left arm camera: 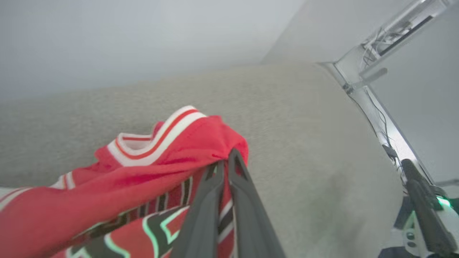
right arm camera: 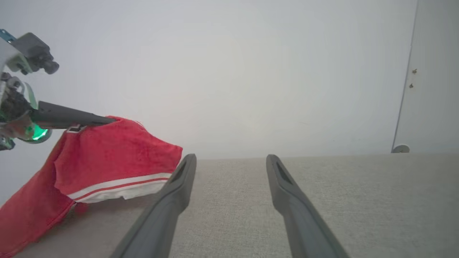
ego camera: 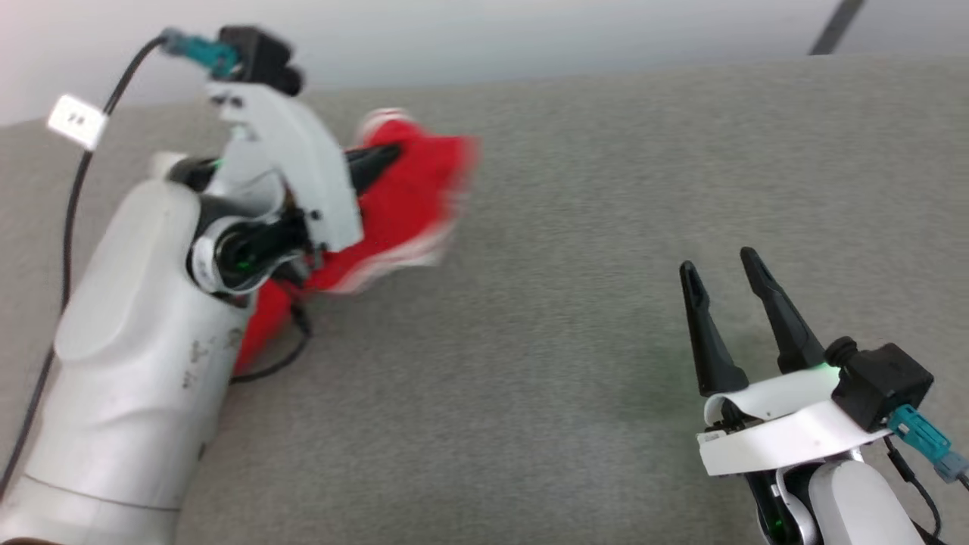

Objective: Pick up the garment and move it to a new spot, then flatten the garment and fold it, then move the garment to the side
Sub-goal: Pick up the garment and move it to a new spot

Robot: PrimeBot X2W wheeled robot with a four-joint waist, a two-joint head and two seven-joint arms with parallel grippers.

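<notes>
Clamped on the garment [left arm camera: 150, 168] beside its striped trim with the left end effector [left arm camera: 227, 157], fingers together, holding that end off the desk [ego camera: 568, 227], remainder draped beneath: probably for carrying elsewhere. Right end effector [ego camera: 718, 259] spread wide, empty, well apart, presumably awaiting flattening.

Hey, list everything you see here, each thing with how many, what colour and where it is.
garment: one, red with white-and-red striped trim, hanging from the left gripper, left side
surface: one, grey fabric, across the scene
wall: one, pale grey, behind the surface
tag: one, white, on the black cable beside the left arm
left gripper: one, dark fingers, shut on the garment
right gripper: one, dark fingers, open and empty, lower right
</notes>
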